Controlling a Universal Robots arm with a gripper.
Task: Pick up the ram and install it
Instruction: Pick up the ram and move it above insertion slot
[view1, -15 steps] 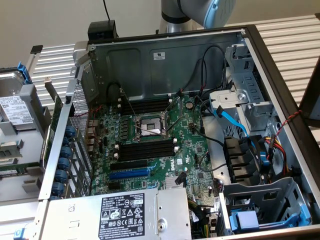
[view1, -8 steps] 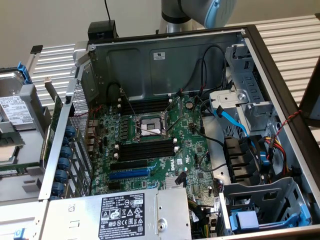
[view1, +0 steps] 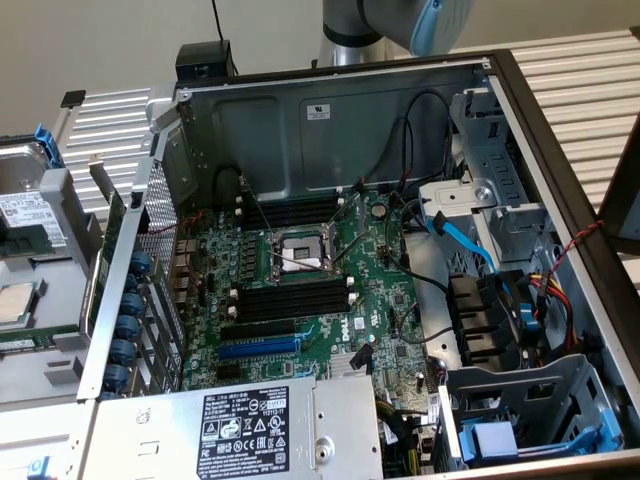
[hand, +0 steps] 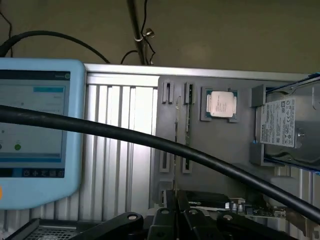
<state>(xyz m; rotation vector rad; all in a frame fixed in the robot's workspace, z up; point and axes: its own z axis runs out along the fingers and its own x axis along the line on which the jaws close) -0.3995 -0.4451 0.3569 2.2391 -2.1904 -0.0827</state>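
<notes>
One ram (hand: 188, 127) is a thin stick standing on edge in a grey holder tray (hand: 220, 150), beside a CPU (hand: 221, 104) and a hard drive (hand: 282, 122). In the exterior view the ram (view1: 22, 342) is a green strip at the far left, outside the case. My gripper (hand: 176, 206) hangs well short of that tray, its black fingers (hand: 169, 212) closed on another thin ram stick. The arm (view1: 400, 20) is above the back wall of the open computer case (view1: 330, 110). The motherboard (view1: 300, 290) lies inside the case, with long black slots (view1: 290, 300) on either side of the CPU socket (view1: 297, 252).
A thick black cable (hand: 165, 145) crosses the wrist view in front of the tray. A pale blue tablet (hand: 35, 130) stands beside the ribbed table top (hand: 120, 140). Inside the case are a blue slot (view1: 258, 348), a power supply (view1: 240, 420), drive cages (view1: 520, 400) and loose cables (view1: 470, 250).
</notes>
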